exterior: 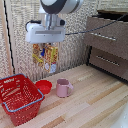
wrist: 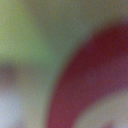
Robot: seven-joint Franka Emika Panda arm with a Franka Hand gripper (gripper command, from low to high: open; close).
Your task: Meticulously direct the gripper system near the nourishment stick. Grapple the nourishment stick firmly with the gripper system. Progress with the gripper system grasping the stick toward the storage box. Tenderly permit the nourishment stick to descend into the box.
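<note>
My white boxy gripper (exterior: 45, 44) hangs high above the wooden table in the exterior view. It is shut on the snack packet (exterior: 45, 57), a flat yellow-orange packet with small pictures that dangles below the fingers. The red lattice basket (exterior: 19, 97) with a blue-grey rim stands on the table toward the exterior view's left, below and left of the packet. The wrist view is fully blurred; it shows only a dark red curved shape (wrist: 85, 80) that I cannot identify.
A small red bowl (exterior: 44, 86) and a pink mug (exterior: 63, 88) stand on the table just right of the basket, beneath the gripper. Brown wooden drawers (exterior: 107, 42) stand at the exterior view's right. A woven wall is behind.
</note>
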